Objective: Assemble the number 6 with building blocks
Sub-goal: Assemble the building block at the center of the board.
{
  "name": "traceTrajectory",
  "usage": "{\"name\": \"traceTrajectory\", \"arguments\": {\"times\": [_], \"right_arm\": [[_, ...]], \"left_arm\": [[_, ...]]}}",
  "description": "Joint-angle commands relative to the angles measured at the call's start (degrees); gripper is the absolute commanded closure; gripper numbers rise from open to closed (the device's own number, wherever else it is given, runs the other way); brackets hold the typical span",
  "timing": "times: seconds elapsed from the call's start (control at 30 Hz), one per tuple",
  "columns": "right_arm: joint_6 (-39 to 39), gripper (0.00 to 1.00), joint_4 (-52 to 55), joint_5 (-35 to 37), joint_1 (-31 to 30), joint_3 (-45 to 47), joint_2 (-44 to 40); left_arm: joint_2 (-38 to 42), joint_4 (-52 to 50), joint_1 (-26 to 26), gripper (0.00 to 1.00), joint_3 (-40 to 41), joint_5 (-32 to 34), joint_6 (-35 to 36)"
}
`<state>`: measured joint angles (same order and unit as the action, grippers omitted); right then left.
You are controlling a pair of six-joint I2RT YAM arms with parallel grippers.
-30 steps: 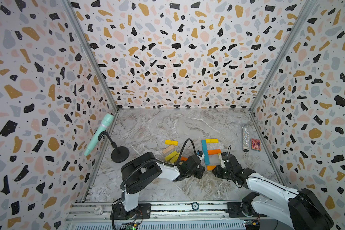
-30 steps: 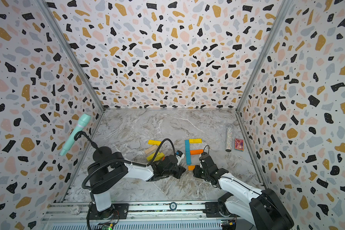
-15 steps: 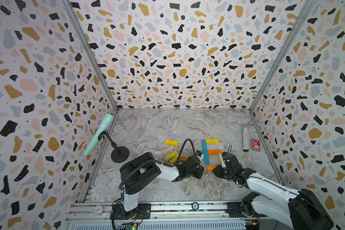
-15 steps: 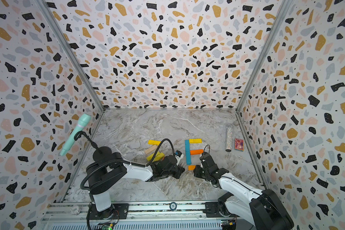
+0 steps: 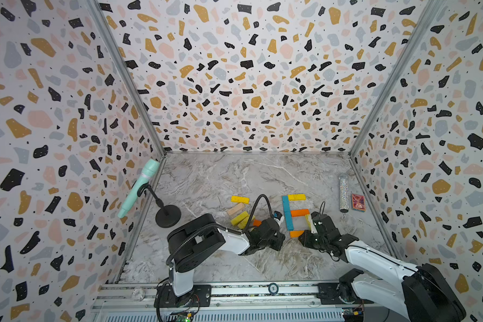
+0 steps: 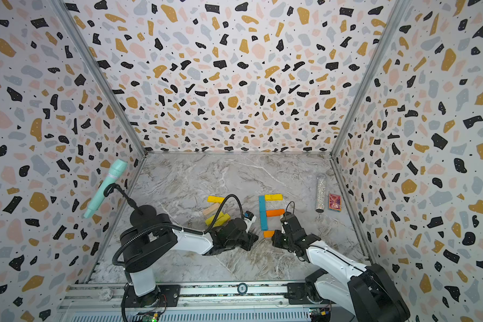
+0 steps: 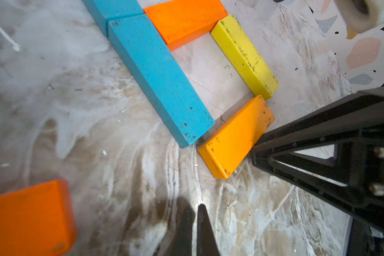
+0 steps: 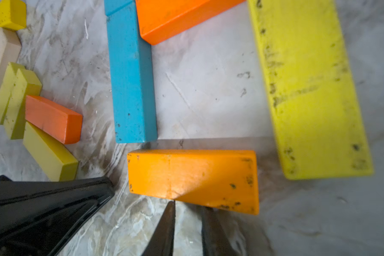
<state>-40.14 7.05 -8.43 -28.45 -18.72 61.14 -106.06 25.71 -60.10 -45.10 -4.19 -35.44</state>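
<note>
Right wrist view gives the closest look. The right tool (image 8: 189, 221) is seen low over the marble-patterned counter (image 8: 208, 99), its tips a little apart and nothing between them. Just ahead of the tips the amber block (image 8: 193, 179) is laid flat as the bottom bar of the 6. Beyond it are placed the teal block (image 8: 132, 77) of the spine and the orange block (image 8: 175, 17) of the middle bar. The yellow block (image 8: 308, 88) is set on the side away from the left tool (image 7: 194, 221).

The figure is judged nearly finished. Only the lower loop is not closed well: a thin gap is seen between the amber block and the teal end. A short, gentle push forward is called for, so that the corners are joined and no neighbour is shifted.

The left tool is held empty beside the figure, its tips pressed together. The building blocks are painted wooden planks with square edges and chipped paint. The spare blocks (image 8: 31, 115) are heaped loosely beside the left tool, away from the figure.
</note>
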Motion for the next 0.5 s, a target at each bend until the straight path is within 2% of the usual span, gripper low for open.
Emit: {"name": "traceTrajectory", "arguments": {"times": [0.0,0.3,0.47], "right_arm": [[0.94,0.76,2.82,-0.50,0.19,-0.08,0.95],[1.99,0.76,2.03,-1.30,0.15,-0.67,1.91],[2.11,0.75,6.55,-0.03,0.61,-3.32,-3.62]], "left_arm": [[0.68,1.53,0.33,1.00,0.71,-0.65,0.20],[0.52,1.84,0.31,1.00,0.41,-0.57,0.19],[0.99,2.06,0.33,1.00,0.80,-0.34,-0.05]]}}
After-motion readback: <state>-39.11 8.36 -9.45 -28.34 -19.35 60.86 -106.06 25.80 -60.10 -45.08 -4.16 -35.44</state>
